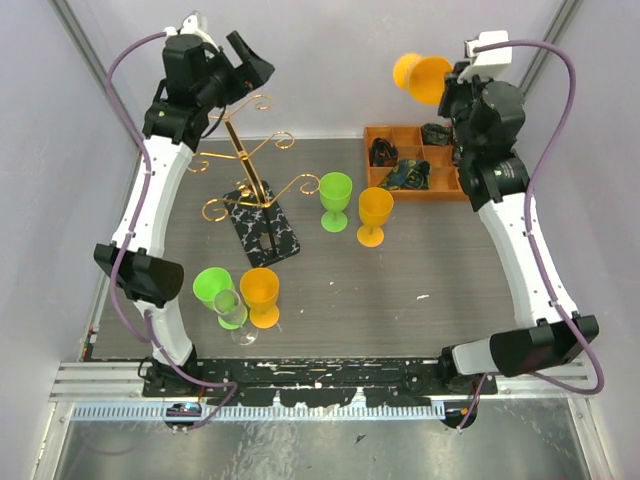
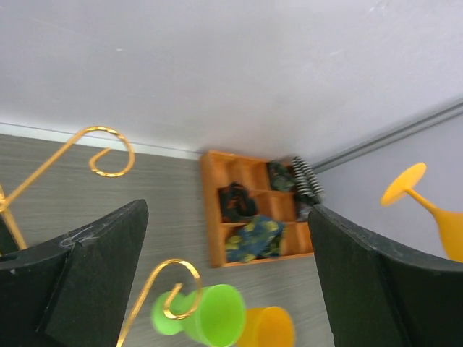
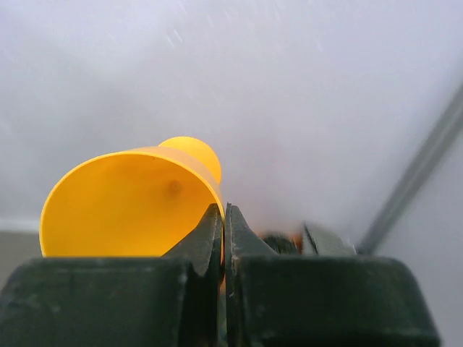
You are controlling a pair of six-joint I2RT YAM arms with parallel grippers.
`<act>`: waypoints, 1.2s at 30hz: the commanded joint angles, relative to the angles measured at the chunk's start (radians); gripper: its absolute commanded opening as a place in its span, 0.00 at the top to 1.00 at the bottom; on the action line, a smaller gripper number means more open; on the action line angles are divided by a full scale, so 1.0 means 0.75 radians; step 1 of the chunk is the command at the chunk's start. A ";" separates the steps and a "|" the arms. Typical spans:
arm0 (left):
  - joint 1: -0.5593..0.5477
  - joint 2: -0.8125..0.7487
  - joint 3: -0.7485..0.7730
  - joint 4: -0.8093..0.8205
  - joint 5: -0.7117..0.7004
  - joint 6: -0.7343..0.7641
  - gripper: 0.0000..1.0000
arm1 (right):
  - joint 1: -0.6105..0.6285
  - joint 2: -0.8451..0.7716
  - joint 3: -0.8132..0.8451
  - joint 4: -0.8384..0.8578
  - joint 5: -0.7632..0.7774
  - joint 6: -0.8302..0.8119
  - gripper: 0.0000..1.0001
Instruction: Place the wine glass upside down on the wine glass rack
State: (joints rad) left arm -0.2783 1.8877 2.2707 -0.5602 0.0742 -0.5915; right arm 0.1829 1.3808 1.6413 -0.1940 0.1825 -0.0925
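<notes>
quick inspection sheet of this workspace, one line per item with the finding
surface: grey table, a few white specks
job's things: gold rack standing, no glass on it; orange wine glass held aloft, tilted
clutter: five spare glasses on the table; orange tray of dark bits
grippers: left gripper open by the rack top; right gripper shut on the wine glass rim
cables: purple cables looped along both arms
surroundings: pale walls, metal rail at near edge

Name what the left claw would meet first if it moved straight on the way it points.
Probably the pale back wall, ahead of the left claw. Depth is unclear.
</notes>
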 commanded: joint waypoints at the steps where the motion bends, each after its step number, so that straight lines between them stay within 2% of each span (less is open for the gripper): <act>1: -0.005 -0.065 -0.019 0.157 0.030 -0.401 0.00 | 0.116 0.083 -0.082 0.639 -0.157 -0.142 0.99; 6: -0.032 -0.152 -0.231 0.368 0.032 -0.728 0.01 | 0.217 0.153 -0.225 1.141 -0.201 -0.181 0.99; 11: -0.074 -0.247 -0.431 0.547 -0.028 -0.973 0.04 | 0.319 0.228 -0.314 1.424 -0.273 -0.271 0.99; 15: -0.125 -0.291 -0.508 0.555 -0.077 -1.040 0.06 | 0.390 0.283 -0.391 1.645 -0.289 -0.330 0.99; 22: -0.162 -0.294 -0.550 0.563 -0.096 -1.095 0.09 | 0.464 0.327 -0.389 1.726 -0.338 -0.329 0.99; 36: -0.171 -0.336 -0.654 0.660 -0.205 -1.142 0.22 | 0.525 0.309 -0.438 1.665 -0.393 -0.334 0.99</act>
State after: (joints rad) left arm -0.4023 1.6791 1.7966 -0.1383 -0.0475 -1.4300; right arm 0.5625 1.6367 1.3209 1.0084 -0.0898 -0.3298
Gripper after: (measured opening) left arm 0.795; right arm 0.042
